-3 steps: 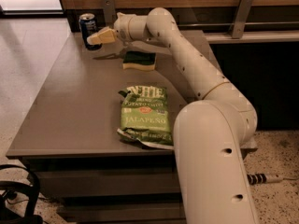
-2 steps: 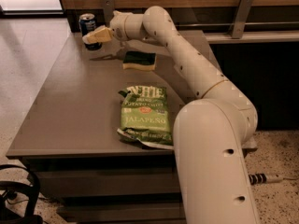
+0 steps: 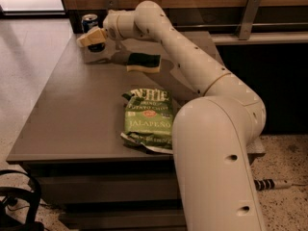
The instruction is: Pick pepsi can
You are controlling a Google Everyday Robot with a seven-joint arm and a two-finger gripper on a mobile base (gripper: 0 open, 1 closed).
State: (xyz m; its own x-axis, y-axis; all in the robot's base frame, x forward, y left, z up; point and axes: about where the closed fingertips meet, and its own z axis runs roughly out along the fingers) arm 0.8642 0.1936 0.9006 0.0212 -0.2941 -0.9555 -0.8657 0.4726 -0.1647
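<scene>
The pepsi can [image 3: 89,22] is a small dark blue can with a silver top, upright at the far left corner of the grey table [image 3: 72,105]. My gripper [image 3: 91,37] is at the end of the long white arm, right in front of the can and covering its lower half. The tan fingers [image 3: 88,37] sit at the can's body. Whether they touch it does not show.
A green jalapeño chip bag [image 3: 148,117] lies flat near the table's front edge, next to my arm's big white link [image 3: 216,143]. A dark green sponge with a yellow base [image 3: 143,62] lies behind the bag. A wooden wall and a metal rail run along the back.
My gripper has moved left and away from me, from just right of the can to in front of it, and now covers the can's lower part.
</scene>
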